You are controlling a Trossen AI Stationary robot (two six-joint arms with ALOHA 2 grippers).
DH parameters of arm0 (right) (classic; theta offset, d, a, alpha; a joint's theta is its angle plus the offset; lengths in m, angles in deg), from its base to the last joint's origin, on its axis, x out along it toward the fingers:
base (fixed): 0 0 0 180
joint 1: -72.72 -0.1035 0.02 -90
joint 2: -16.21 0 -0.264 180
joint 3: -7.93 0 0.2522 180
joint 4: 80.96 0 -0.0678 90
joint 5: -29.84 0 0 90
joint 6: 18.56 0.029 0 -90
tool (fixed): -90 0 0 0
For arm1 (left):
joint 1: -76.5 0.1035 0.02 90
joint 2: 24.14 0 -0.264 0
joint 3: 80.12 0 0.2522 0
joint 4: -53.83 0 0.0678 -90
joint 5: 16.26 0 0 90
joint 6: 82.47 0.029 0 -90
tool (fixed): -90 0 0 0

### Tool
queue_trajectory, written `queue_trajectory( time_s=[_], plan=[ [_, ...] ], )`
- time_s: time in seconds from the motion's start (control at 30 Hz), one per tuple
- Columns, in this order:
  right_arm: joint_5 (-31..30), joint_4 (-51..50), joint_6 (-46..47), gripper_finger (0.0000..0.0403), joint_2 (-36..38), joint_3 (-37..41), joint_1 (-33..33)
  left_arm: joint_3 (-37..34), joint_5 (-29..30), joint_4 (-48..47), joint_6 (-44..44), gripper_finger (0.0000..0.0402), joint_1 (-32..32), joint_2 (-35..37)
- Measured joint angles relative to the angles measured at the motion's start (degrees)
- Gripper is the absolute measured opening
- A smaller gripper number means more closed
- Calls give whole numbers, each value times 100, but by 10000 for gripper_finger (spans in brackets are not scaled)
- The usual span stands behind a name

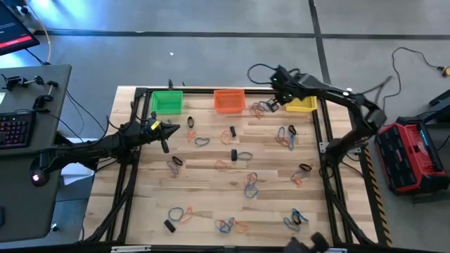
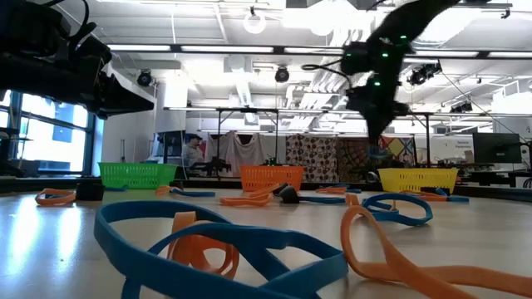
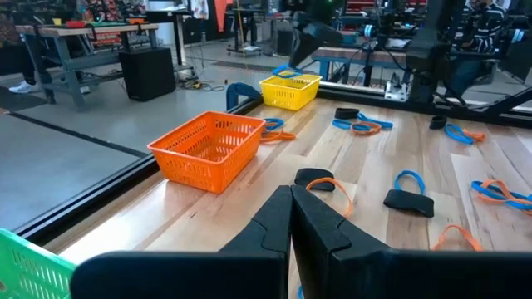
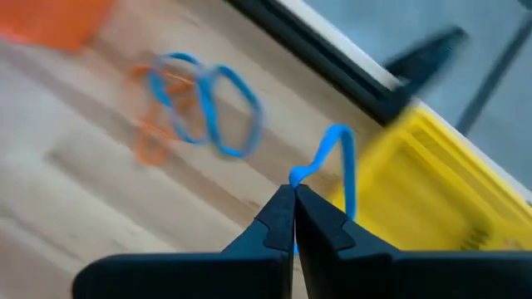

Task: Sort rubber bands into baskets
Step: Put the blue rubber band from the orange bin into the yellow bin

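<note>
Carry step in hand: right hand (image 4: pixel 293 193) clamped shut on blue rubber band (image 4: pixel 337 162), loop dangling from fingertips, held above desk (image 1: pixel 211 183) just beside yellow basket (image 1: pixel 302 105).

Next move calls for short shift over yellow basket rim, then fingers apart to drop band inside. Blurred wrist view, so probably not over rim yet.

Left hand (image 3: pixel 291 220) closed, empty, waiting near green basket (image 1: pixel 166 102). Orange basket (image 1: pixel 229 100) between the two. Many bands (image 1: pixel 251 184) scattered on desk, unsorted.

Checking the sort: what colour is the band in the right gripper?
Blue band, pinched in the right gripper; clearest in the right wrist view.
</note>
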Motion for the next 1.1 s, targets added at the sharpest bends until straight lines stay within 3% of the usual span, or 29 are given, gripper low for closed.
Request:
queue_trajectory(
  time_s=[0.17,0.4,0.63,1.1],
  plan=[
    [-215,424,113,0,396,700,445,2,1,3,-21,0,-1,0],
    [-232,1138,202,0,301,1251,1013,0,1,0,-62,0,-2,0],
    [-228,1585,201,0,69,1351,1288,2,-1,-2,-82,0,0,0],
    [-147,1381,178,0,-209,1353,1374,1,-34,-2,-172,0,-1,0]
  ],
)
